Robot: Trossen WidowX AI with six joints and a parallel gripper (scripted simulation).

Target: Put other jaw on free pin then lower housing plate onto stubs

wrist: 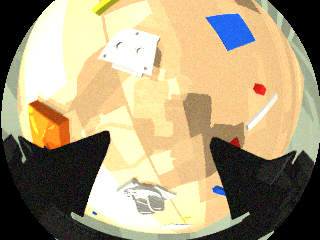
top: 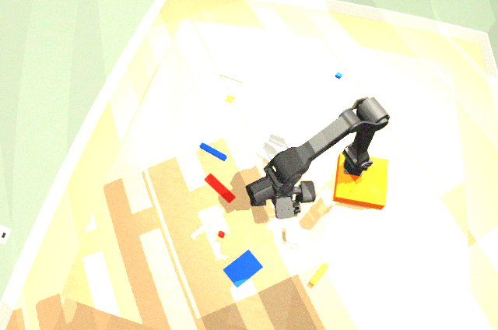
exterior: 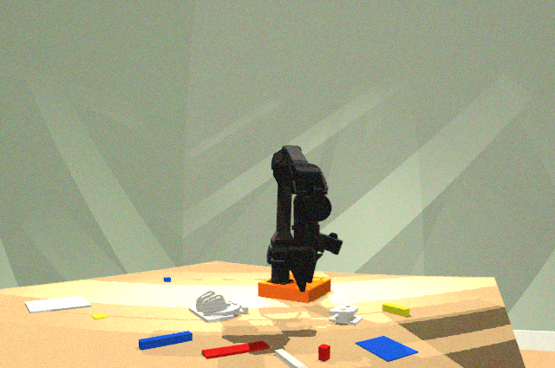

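Note:
My gripper (exterior: 303,285) (wrist: 162,140) is wide open and empty. It hangs above the table between the jaw assembly and the housing plate, clear of both. The pale grey base plate (exterior: 209,317) bears two ridged jaws (top: 275,142) (exterior: 212,303) (wrist: 149,198), which stand side by side. The pins and the gear teeth are too small to make out, so the mesh cannot be told. The white housing plate (top: 296,237) (exterior: 344,312) (wrist: 131,60) lies apart from the jaws, with two round holes upward in the wrist view.
An orange block (top: 363,189) (exterior: 286,291) (wrist: 52,127) is under the arm's base. A red bar (top: 219,187) (exterior: 235,349), a blue bar (top: 212,152) (exterior: 165,339), a blue sheet (top: 243,267) (exterior: 387,348) (wrist: 231,31), a red cube (top: 221,234) (exterior: 323,351) and a yellow bar (top: 318,275) (exterior: 395,309) lie around.

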